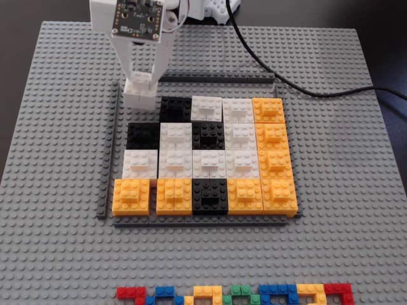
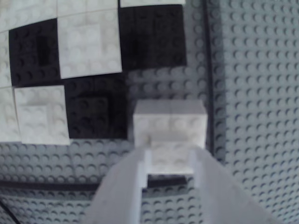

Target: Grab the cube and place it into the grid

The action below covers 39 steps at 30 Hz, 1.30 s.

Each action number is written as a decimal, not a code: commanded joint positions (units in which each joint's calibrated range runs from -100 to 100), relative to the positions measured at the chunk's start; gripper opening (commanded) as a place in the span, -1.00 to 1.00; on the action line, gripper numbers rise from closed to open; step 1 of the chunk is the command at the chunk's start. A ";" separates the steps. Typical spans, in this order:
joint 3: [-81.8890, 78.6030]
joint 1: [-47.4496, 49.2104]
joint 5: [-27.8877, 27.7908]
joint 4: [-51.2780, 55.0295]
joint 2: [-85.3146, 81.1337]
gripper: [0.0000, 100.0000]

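Grey baseplate (image 1: 57,127) underlies the grid (image 1: 203,159), where the end effector (image 1: 141,79), clamped on the cube (image 1: 140,94), must lower it into the empty corner cell.

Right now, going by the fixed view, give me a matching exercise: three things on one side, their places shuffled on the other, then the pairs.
Things:
1. cube
2. black cable
3. row of multicoloured bricks

Places:
A. bottom edge of the baseplate
B. top-left corner of the grid, held in the gripper
C. upper right of the baseplate

Pairs: 1-B, 2-C, 3-A
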<state>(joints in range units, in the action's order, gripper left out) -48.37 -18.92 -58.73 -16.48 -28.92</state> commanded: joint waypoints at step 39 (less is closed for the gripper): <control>6.09 3.34 1.56 -4.96 8.80 -0.94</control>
<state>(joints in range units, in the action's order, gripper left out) -45.90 -16.15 -57.56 -20.20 -20.02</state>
